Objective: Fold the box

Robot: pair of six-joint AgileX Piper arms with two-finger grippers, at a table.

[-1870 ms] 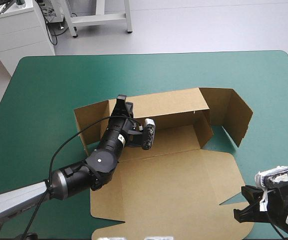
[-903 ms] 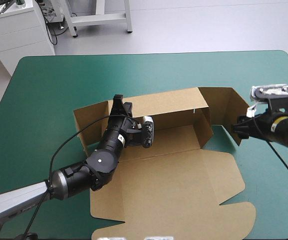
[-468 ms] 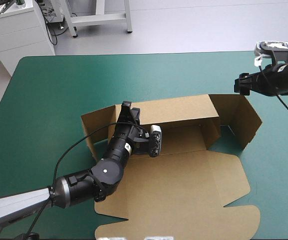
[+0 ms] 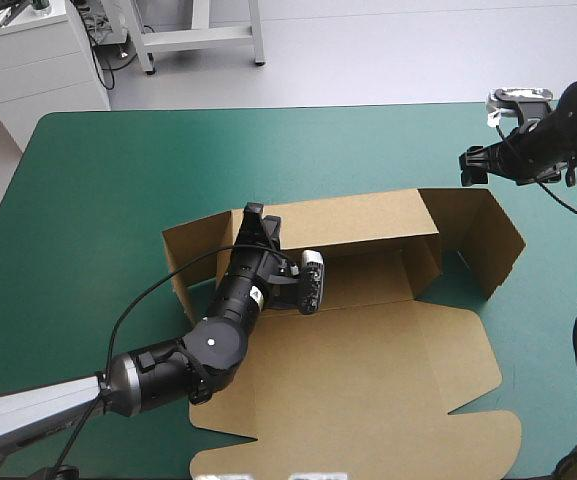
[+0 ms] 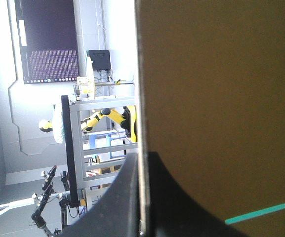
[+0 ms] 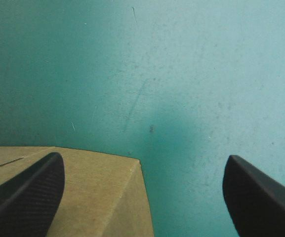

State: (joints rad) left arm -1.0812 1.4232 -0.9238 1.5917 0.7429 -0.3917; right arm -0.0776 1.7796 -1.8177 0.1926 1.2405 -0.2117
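Brown cardboard box point(image 4: 368, 285), a cut sheet of board, lies near the middle of the teal-green table cover point(image 4: 108, 200). Its lid panel point(image 4: 368, 385) lies flat toward the near edge, its rear wall point(image 4: 353, 215) stands upright, and a side flap point(image 4: 496, 245) angles out at the right end. Your left gripper point(image 4: 256, 214) pinches the top edge of that rear wall near its left end; in the left wrist view you see its black fingers point(image 5: 117, 197) all but closed, the board's edge between them. Your right gripper point(image 4: 465, 166) hangs above bare cover beyond the box's far right corner, holding nothing, fingers spread wide. In the right wrist view, one corner of the board shows beside one finger.
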